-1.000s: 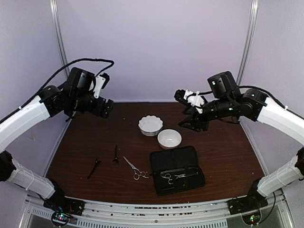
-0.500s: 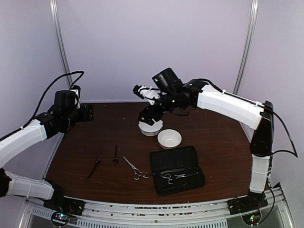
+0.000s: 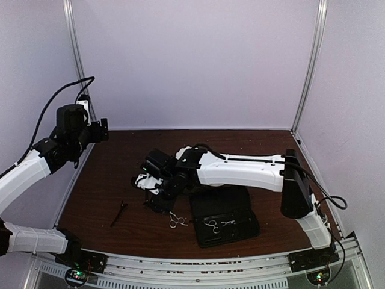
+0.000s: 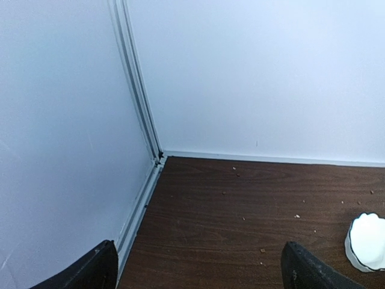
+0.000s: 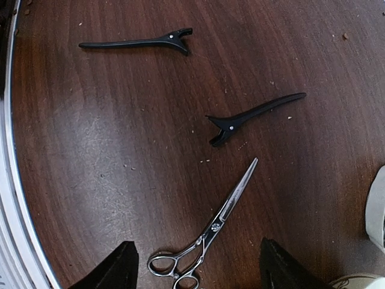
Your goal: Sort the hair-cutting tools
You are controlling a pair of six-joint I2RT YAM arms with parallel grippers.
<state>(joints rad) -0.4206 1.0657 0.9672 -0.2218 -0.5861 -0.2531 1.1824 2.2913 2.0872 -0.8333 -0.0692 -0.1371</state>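
Note:
One pair of silver scissors [image 5: 219, 229] lies flat on the brown table, directly below my open right gripper [image 5: 201, 272], whose fingers stand wide on either side of it without touching. Only its rings [image 3: 176, 221] show in the top view. Two black clips lie beyond it, one near [image 5: 255, 114] and one farther [image 5: 138, 42]; one clip [image 3: 118, 212] shows in the top view. A second pair of scissors [image 3: 218, 224] lies in the open black case [image 3: 231, 205]. My left gripper [image 3: 101, 129] is open and empty, raised at the back left [image 4: 201, 278].
A white bowl's edge [image 5: 376, 208] is at the right of the right wrist view; a white bowl [image 4: 367, 241] also shows in the left wrist view. In the top view the right arm [image 3: 240, 171] covers the bowls. The table's metal rim [image 5: 9, 180] runs along the left.
My right arm has swung from over the bowls at the back down to the scissors at centre left. My left arm has drawn back and up toward the back-left corner.

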